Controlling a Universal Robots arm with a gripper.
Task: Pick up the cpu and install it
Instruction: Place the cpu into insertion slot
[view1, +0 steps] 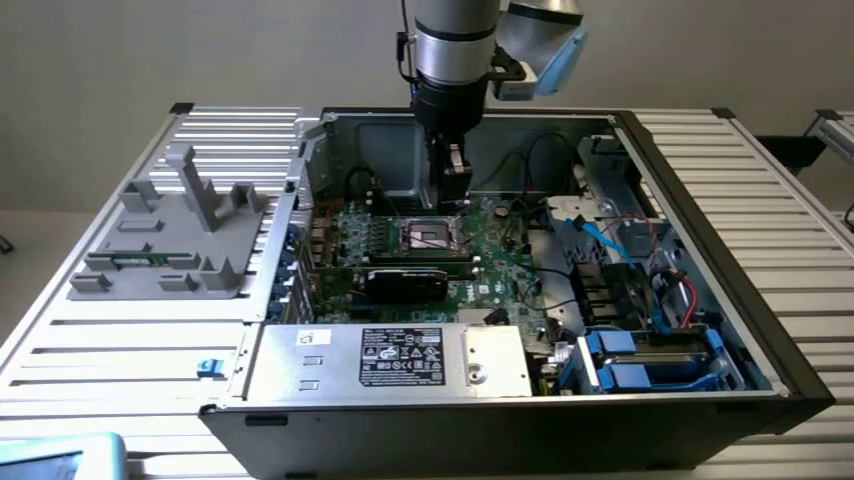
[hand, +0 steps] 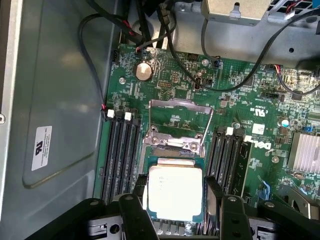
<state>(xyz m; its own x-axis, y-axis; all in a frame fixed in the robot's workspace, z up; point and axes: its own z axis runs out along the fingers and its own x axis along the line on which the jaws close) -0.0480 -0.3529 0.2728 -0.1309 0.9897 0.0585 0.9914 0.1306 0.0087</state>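
Grey wall (view1: 120, 50) behind, a slatted metal counter (view1: 754, 210) beneath, and on it an open computer case (view1: 400, 425) lying on its side. Inside, the pincer (hand: 181, 204) stands wide, one finger on either side of the cpu (hand: 175, 192). The cpu appears to sit over the socket (view1: 434, 236), between the memory slots (hand: 120, 150). Good seating means keeping the cpu flat and square to the socket, without downward force, and clear of the raised metal frame (hand: 175, 143).
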